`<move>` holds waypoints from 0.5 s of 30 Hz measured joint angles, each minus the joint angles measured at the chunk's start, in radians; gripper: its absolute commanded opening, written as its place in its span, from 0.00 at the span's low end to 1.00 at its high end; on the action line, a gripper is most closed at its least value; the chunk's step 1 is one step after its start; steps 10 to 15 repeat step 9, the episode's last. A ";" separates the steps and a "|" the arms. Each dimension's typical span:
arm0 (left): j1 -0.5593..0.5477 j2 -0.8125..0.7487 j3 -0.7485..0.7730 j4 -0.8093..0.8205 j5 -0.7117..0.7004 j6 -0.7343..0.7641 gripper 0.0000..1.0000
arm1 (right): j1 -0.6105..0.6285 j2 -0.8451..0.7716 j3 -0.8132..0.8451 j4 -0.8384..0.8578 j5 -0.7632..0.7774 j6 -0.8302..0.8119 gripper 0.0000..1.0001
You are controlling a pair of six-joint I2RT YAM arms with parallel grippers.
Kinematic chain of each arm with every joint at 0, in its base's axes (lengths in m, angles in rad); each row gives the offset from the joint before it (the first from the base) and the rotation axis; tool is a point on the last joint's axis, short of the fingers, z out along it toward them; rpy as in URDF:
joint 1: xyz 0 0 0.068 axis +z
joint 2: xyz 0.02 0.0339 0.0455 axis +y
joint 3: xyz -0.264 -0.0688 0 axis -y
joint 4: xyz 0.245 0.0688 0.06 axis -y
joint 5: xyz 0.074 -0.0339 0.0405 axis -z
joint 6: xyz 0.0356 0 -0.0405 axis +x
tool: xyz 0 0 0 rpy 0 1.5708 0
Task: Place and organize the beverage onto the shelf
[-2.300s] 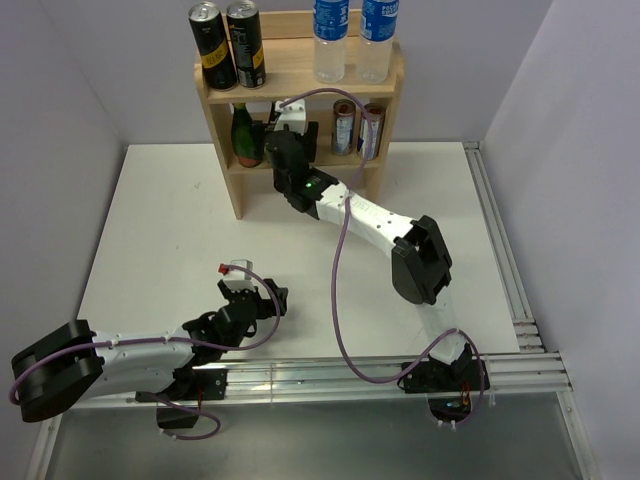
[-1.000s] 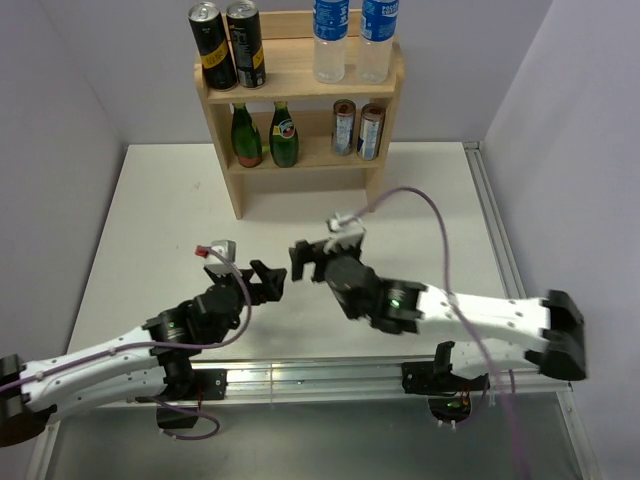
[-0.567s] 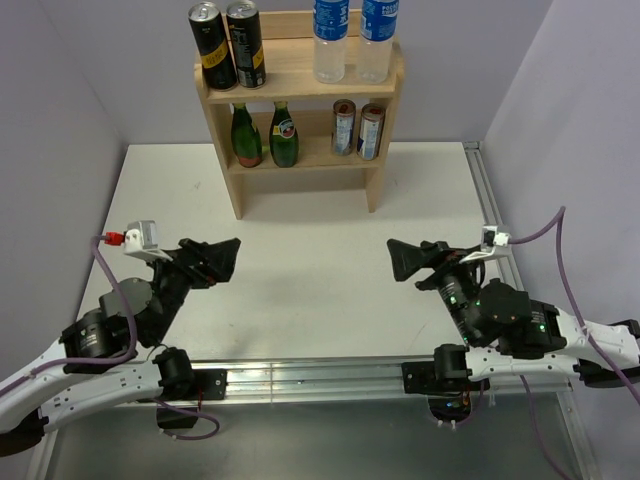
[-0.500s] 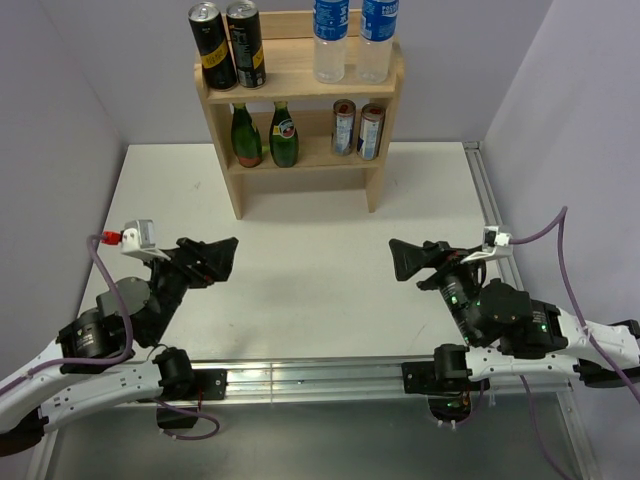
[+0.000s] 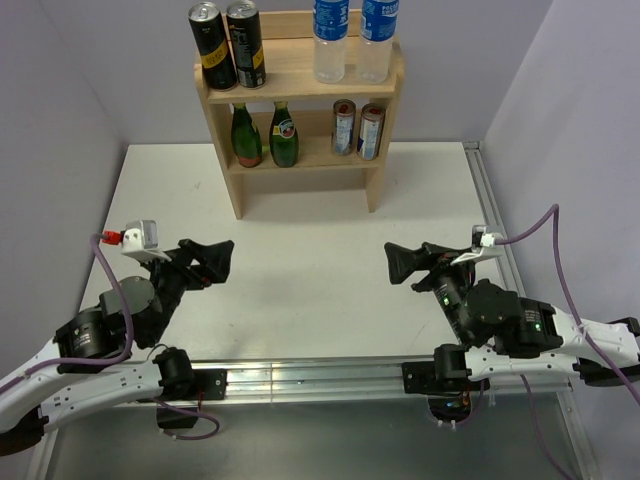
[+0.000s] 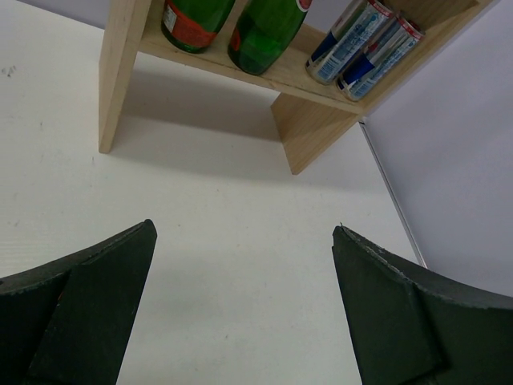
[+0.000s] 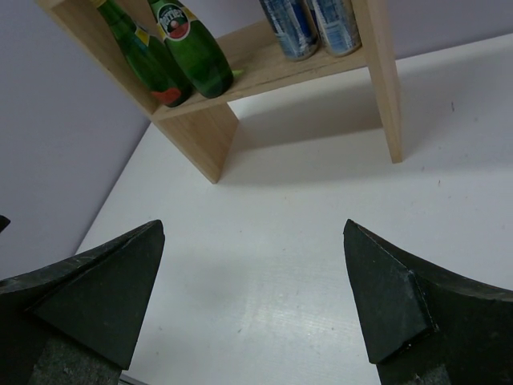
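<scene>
The light-wood shelf [image 5: 385,75] stands at the table's far side. Its top tier holds two black cans [image 5: 228,45] and two water bottles [image 5: 352,42]. The middle tier holds two green bottles [image 5: 266,135] and two slim cans [image 5: 357,128]. My left gripper [image 5: 224,258] is open and empty at the near left, pointing toward the shelf. My right gripper [image 5: 393,263] is open and empty at the near right. The left wrist view shows the left gripper [image 6: 244,233] over bare table, with the green bottles [image 6: 264,32] ahead. The right wrist view shows the right gripper [image 7: 254,228] in the same way.
The white table [image 5: 300,260] has purple walls on three sides. Metal rails run along its right edge [image 5: 500,260] and its near edge [image 5: 320,375]. Purple cables [image 5: 545,235] loop off both wrists.
My right arm has drawn back from the shelf, leaving a second green bottle on the middle tier. Both arms then pulled back to the near corners and have hardly moved in the last half second.
</scene>
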 measured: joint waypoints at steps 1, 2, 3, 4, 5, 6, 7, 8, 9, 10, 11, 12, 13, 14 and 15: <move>0.000 0.001 0.002 -0.004 0.000 0.002 0.99 | 0.000 0.000 0.001 0.000 0.000 -0.004 1.00; 0.000 0.002 0.005 -0.005 -0.002 0.002 0.99 | 0.000 0.000 0.003 0.000 0.003 -0.007 1.00; 0.000 0.003 0.007 -0.005 -0.004 0.002 0.99 | 0.000 0.000 0.005 0.001 0.006 -0.010 1.00; 0.000 0.004 0.009 -0.005 -0.007 0.002 0.99 | 0.000 0.000 0.006 0.001 0.010 -0.013 1.00; 0.000 0.005 0.009 -0.004 -0.008 0.003 0.99 | 0.000 0.000 0.006 0.002 0.013 -0.015 1.00; 0.000 0.005 0.009 -0.005 -0.008 0.003 0.99 | 0.000 0.000 0.006 0.002 0.014 -0.018 1.00; 0.000 0.005 0.009 -0.005 -0.010 0.003 0.99 | 0.000 0.000 0.006 0.002 0.014 -0.021 1.00; 0.000 0.006 0.009 -0.004 -0.010 0.004 0.99 | 0.000 0.000 0.006 0.002 0.015 -0.022 1.00; 0.000 0.006 0.009 -0.004 -0.012 0.005 0.99 | 0.000 0.000 0.006 0.002 0.015 -0.024 1.00; 0.000 0.006 0.009 -0.004 -0.012 0.005 0.99 | 0.000 0.000 0.006 0.002 0.015 -0.024 1.00; 0.000 0.006 0.009 -0.004 -0.012 0.005 0.99 | 0.000 0.000 0.006 0.002 0.015 -0.024 1.00; 0.000 0.006 0.009 -0.004 -0.012 0.005 0.99 | 0.000 0.000 0.006 0.002 0.015 -0.024 1.00; 0.000 0.006 0.009 -0.004 -0.012 0.005 0.99 | 0.000 0.000 0.006 0.002 0.015 -0.024 1.00; 0.000 0.006 0.009 -0.004 -0.012 0.005 0.99 | 0.000 0.000 0.006 0.002 0.015 -0.024 1.00; 0.000 0.006 0.009 -0.004 -0.012 0.005 0.99 | 0.000 0.000 0.006 0.002 0.015 -0.024 1.00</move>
